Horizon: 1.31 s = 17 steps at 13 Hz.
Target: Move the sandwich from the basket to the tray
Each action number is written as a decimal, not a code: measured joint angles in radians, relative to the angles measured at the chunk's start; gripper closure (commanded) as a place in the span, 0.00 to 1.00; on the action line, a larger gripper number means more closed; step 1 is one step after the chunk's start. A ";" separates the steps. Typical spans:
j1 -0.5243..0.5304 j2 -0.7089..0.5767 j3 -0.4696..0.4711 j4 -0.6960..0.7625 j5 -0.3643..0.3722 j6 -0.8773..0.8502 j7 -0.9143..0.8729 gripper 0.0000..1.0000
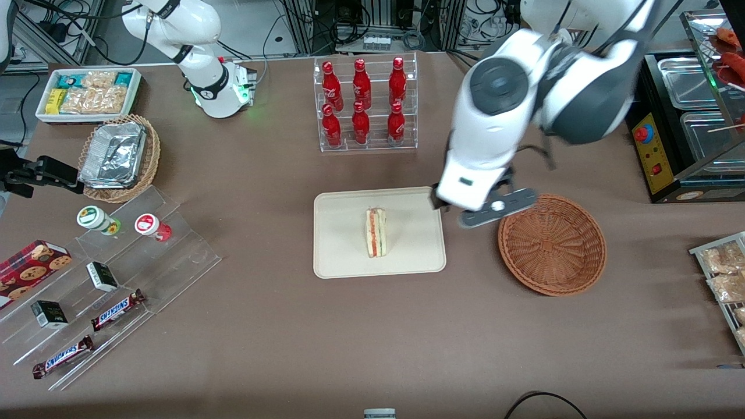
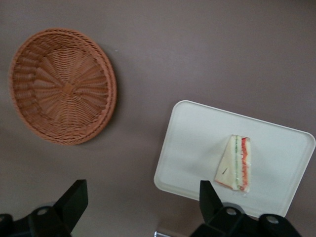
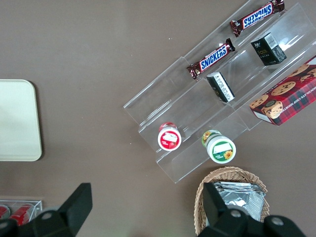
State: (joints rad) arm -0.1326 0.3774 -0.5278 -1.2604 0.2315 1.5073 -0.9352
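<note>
Sandwich (image 1: 376,232) lies on tray (image 1: 343,256); basket (image 1: 552,244), at tray's 3 o'clock, is empty. End effector (image 2: 143,205) hovers between them, fingers apart, holding nothing. Placement looks done; retreat likely next.

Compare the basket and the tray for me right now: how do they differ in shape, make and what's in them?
The basket is round, reddish-brown woven wicker; the tray is a flat cream rectangle with rounded corners and a low rim. The basket holds nothing, while the tray carries the sandwich. The basket lies toward the working arm's end. Both rest flat on the brown table. The gripper hangs open above the gap between them, holding nothing.
</note>
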 measured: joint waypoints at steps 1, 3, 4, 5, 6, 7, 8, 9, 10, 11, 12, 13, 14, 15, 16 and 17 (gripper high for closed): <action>0.033 -0.024 0.000 -0.001 -0.021 -0.018 0.032 0.00; 0.078 -0.059 0.000 -0.010 -0.040 -0.035 0.071 0.00; 0.088 -0.072 0.000 -0.016 -0.042 -0.039 0.083 0.00; 0.095 -0.084 0.000 -0.021 -0.044 -0.047 0.094 0.00; 0.108 -0.097 0.000 -0.024 -0.049 -0.062 0.112 0.00; 0.125 -0.110 0.001 -0.029 -0.061 -0.080 0.144 0.00; 0.137 -0.124 0.010 -0.033 -0.068 -0.099 0.184 0.00; 0.135 -0.140 0.040 -0.039 -0.081 -0.111 0.220 0.00; 0.127 -0.159 0.083 -0.047 -0.107 -0.114 0.261 0.00; 0.119 -0.181 0.130 -0.062 -0.132 -0.116 0.309 0.00; 0.114 -0.206 0.171 -0.084 -0.152 -0.117 0.357 0.00; 0.112 -0.233 0.205 -0.108 -0.162 -0.117 0.405 0.00; 0.107 -0.258 0.239 -0.132 -0.166 -0.118 0.456 0.00; 0.099 -0.281 0.281 -0.154 -0.167 -0.120 0.515 0.00; 0.092 -0.302 0.328 -0.178 -0.168 -0.120 0.579 0.00; 0.090 -0.320 0.370 -0.199 -0.170 -0.121 0.639 0.00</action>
State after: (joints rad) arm -0.0424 0.0575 -0.1575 -1.4596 0.0616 1.3867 -0.2958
